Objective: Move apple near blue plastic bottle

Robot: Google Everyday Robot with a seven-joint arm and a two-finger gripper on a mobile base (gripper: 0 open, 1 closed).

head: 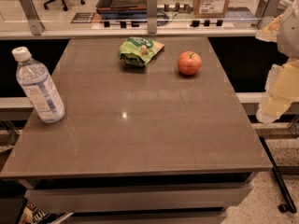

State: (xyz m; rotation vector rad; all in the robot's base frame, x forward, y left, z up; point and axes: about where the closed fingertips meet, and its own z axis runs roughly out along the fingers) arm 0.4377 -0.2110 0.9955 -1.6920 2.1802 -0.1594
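End effector (279,90) — pale, cut off at right edge, beside bench (140,125); grip cannot be told. Apple (189,62) — red-orange, stemmed, well apart from blue plastic bottle (39,87).

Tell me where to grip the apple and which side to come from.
Grip the apple across its round middle, coming down from above: it sits stem up on the table, and the green snack bag lies apart from it. The claw is beyond the table's right edge, on the apple's side, so a top approach looks unobstructed.
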